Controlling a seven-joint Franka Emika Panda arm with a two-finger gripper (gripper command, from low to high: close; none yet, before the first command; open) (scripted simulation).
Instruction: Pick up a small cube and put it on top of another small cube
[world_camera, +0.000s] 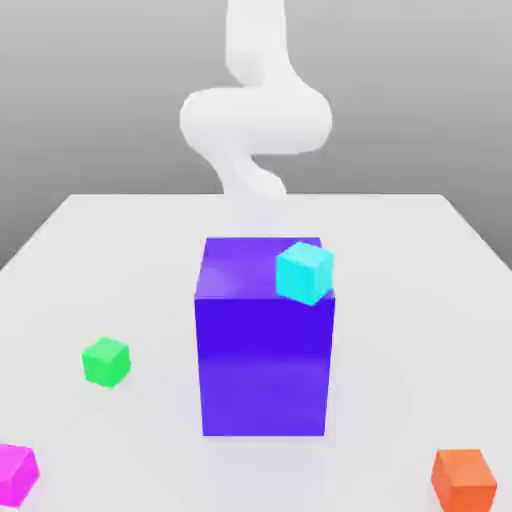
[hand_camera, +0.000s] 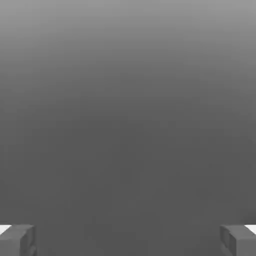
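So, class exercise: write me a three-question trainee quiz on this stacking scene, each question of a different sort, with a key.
1. True or false: the cyan cube rests on top of the big purple block.
2. Multiple choice: which cube lies nearest the exterior view's right edge? A) green cube B) orange cube C) magenta cube
3. Fill in: in the hand view the gripper has its fingers spread wide with nothing between them, so it is ____.

Key: 1 true; 2 B; 3 open.
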